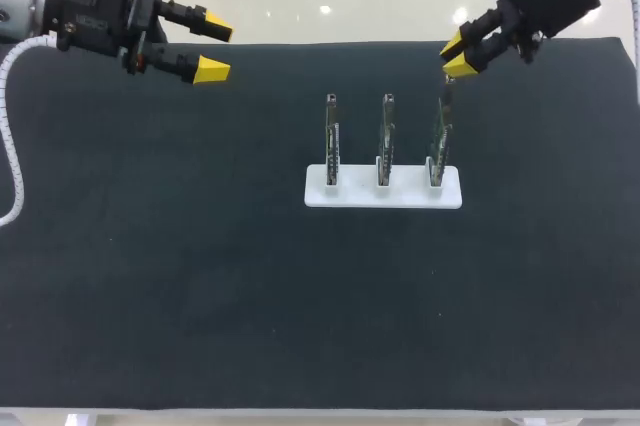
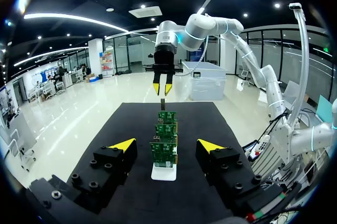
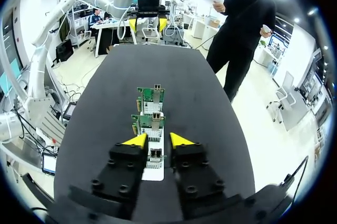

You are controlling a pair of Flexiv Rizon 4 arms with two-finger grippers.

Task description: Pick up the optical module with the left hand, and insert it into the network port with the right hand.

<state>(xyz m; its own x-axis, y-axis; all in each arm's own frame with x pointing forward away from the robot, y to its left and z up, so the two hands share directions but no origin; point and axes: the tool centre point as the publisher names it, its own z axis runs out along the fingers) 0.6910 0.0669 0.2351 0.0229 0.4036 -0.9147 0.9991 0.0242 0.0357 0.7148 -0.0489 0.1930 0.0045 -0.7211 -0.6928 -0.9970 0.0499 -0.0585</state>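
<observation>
Three green network cards stand upright in a white base. On top of the right card a slim metal optical module sticks up. My right gripper hangs just above the module, apart from it. Its fingers stand a narrow gap apart with nothing between them. In the right wrist view that card's port shows beyond the right gripper. My left gripper is wide open and empty at the back left, in line with the row of cards.
A dark mat covers the table. The left card and the middle card stand in the same base, each with a metal port on top. The base sits mid-table, slightly right.
</observation>
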